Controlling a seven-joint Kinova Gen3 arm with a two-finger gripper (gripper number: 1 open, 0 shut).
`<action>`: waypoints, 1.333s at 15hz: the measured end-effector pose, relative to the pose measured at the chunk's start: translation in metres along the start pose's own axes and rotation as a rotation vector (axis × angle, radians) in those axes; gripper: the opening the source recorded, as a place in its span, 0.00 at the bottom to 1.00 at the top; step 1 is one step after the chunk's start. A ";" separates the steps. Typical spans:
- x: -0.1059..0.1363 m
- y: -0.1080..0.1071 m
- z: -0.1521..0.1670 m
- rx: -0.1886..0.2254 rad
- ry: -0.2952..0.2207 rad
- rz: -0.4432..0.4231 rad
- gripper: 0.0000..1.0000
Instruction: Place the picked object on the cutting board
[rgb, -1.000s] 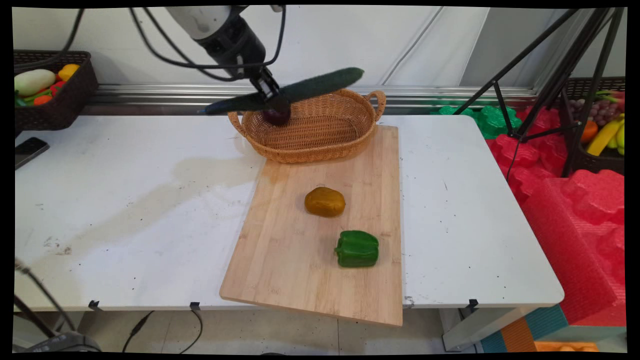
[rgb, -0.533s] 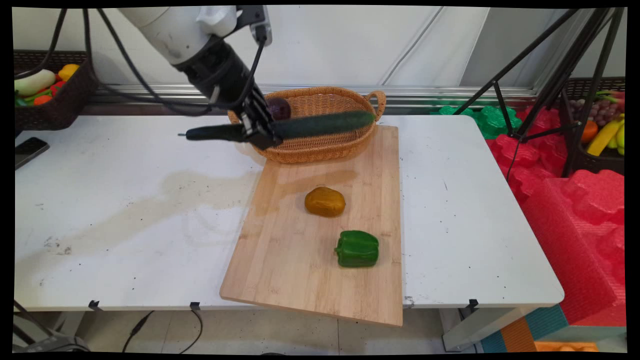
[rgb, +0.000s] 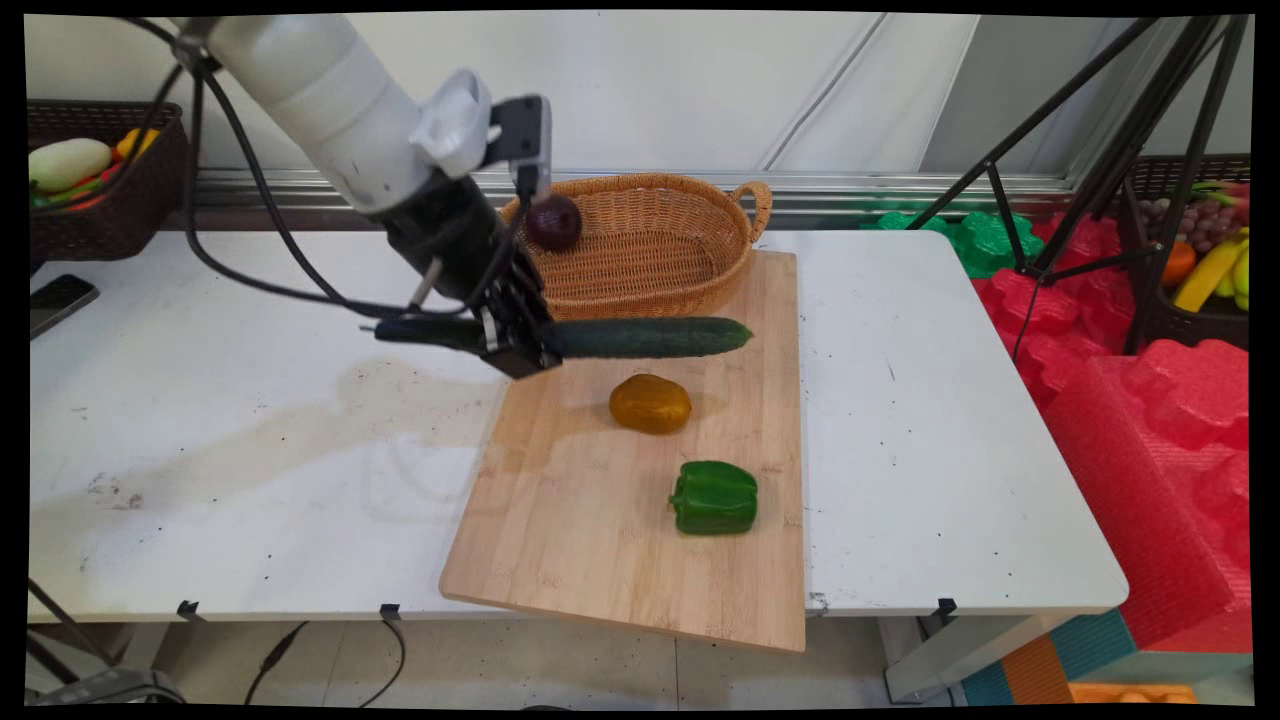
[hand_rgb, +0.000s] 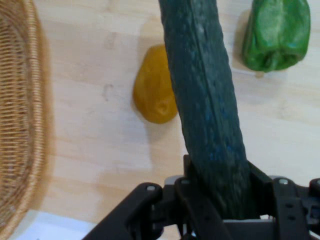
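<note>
While clamped on cucumber (rgb: 640, 338), gripper (rgb: 515, 345) hangs above board's (rgb: 620, 560) far-left edge.

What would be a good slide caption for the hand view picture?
Black pincer gripping a long dark cucumber above a wooden board, over a yellow-brown potato and green pepper.

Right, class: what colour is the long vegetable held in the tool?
The cucumber is dark green with a bumpy skin, seen best in the hand view.
</note>
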 end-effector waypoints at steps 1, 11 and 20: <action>0.000 0.002 0.008 -0.009 -0.003 0.007 0.00; 0.001 0.006 0.096 -0.071 -0.029 0.028 0.00; 0.008 0.009 0.143 -0.096 -0.038 0.004 0.00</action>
